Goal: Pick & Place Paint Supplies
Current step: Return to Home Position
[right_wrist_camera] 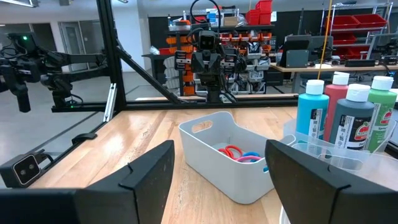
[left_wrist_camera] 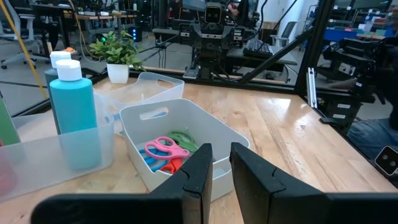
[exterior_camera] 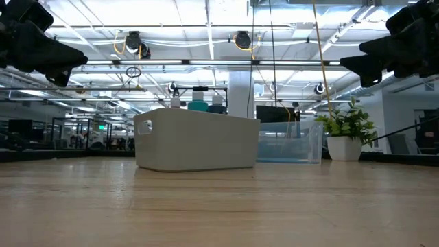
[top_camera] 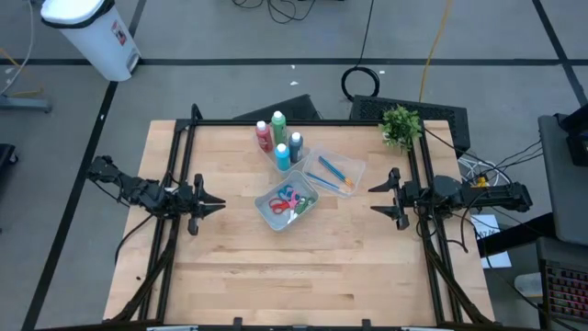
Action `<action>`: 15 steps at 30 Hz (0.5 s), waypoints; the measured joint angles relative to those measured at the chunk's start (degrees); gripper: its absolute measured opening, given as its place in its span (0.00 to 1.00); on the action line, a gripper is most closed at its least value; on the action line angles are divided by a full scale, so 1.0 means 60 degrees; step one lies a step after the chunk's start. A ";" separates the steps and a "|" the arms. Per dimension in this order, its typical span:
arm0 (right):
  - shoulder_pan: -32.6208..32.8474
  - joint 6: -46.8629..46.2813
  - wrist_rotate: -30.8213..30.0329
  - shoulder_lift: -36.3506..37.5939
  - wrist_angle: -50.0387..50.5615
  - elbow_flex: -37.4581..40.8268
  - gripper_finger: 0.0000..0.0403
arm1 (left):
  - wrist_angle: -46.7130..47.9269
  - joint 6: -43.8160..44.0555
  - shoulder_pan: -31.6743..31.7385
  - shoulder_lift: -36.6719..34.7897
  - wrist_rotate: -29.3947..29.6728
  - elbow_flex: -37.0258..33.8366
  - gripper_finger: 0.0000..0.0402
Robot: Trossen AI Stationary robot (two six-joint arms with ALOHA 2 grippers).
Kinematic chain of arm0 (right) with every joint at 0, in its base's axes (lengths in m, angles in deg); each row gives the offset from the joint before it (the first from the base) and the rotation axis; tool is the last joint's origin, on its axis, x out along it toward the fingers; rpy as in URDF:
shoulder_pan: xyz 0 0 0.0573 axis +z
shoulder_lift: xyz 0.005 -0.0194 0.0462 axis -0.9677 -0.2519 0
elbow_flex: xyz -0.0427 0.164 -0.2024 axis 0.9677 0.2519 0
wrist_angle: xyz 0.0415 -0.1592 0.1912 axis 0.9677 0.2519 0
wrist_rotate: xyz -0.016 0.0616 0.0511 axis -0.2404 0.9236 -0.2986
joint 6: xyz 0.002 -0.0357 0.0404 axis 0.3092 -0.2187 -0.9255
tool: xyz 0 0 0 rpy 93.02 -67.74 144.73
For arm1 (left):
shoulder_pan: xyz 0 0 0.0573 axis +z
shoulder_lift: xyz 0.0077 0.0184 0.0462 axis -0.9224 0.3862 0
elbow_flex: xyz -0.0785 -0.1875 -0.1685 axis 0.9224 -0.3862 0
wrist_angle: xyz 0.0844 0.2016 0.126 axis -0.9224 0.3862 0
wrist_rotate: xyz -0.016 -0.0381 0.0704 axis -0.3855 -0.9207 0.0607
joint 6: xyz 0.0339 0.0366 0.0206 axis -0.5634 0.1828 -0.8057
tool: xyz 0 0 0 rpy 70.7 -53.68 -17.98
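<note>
A wooden table is seen from above, with three plastic tubs clustered at its centre and a dark robot arm at each side. The left gripper hovers over the table's left part, well apart from the tubs and pointing towards them. Its two fingers are nearly together with only a narrow gap between them, and they hold nothing. The right gripper hovers over the table's right part, near the tubs and facing the left one. Its fingers are spread wide and are also empty. The low view shows both arms raised clear of the tabletop. The far tub holds four white-capped paint bottles standing upright: a red bottle, a green bottle, a light blue bottle and a dark blue bottle. Just beside it, towards the right arm, a second tub holds thin blue paintbrushes with orange tips, lying flat. The tub nearest the front edge holds a heap of small scissors; pink, green, blue and red handles can be made out. No paint supplies lie loose on the tabletop. A small green potted plant stands at the far right corner of the table.
</note>
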 joint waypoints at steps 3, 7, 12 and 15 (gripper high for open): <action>-0.0004 -0.0001 0.0000 0.0000 0.0000 0.0000 0.61 | 0.0002 -0.0001 -0.0002 0.0000 0.0000 0.0000 0.17; 0.0000 -0.0002 0.0000 0.0000 0.0000 0.0000 0.61 | 0.0001 -0.0001 0.0000 0.0000 0.0000 0.0000 0.17; 0.0000 -0.0002 0.0000 0.0000 0.0000 0.0000 0.61 | 0.0002 0.0002 -0.0001 0.0000 0.0000 0.0000 0.17; 0.0000 0.0001 0.0000 0.0000 0.0000 0.0000 0.61 | 0.0000 0.0001 -0.0001 0.0000 0.0000 0.0000 0.17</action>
